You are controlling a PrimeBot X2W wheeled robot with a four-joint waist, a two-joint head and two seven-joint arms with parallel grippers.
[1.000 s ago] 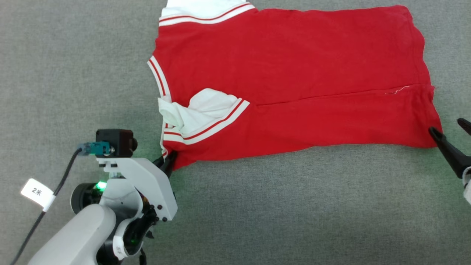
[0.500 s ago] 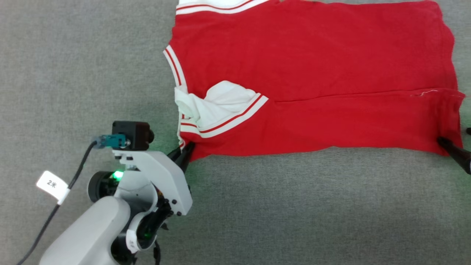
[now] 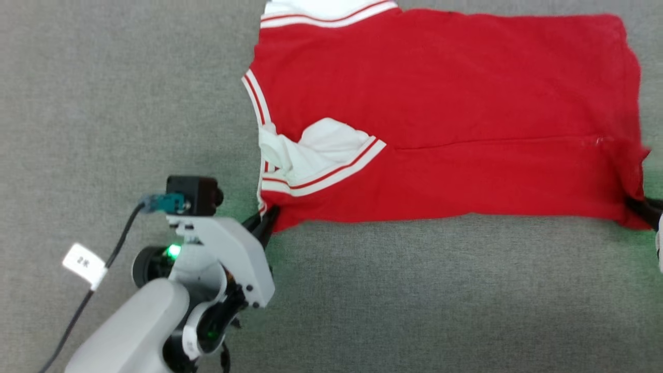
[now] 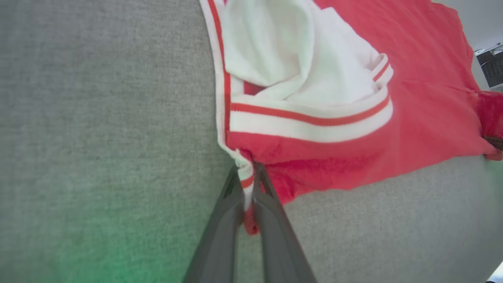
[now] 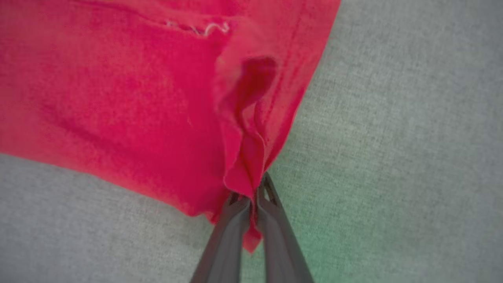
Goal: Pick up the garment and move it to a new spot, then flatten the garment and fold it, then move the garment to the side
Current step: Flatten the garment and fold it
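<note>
So in the head view we've got the garment (image 3: 440, 119) lying on the grey carpet (image 3: 103, 103) with its near side folded in. It fills the picture from about 12 o'clock round to 3 o'clock, plain red side up. One white sleeve (image 3: 316, 150) is folded in over the red body at the shirt's 9 o'clock end, with its striped trim (image 3: 331, 173) running on a slant. Another bit of the same trim peeks out at the top edge near 12.

Our left gripper (image 3: 270, 213) sits at roughly 7 o'clock of that view, fingers pressed together on the shirt's near corner. In the left wrist view we can see a strip of white-and-red edging pinched right between them.

Our right gripper (image 3: 636, 204) is way over at 3 o'clock, right at the frame edge. The right wrist view shows its fingers clamped on a bunched red fold at the hem corner, with the cloth wrinkling up from the pinch. Both pinched corners are on the shirt's near edge, well apart.
</note>
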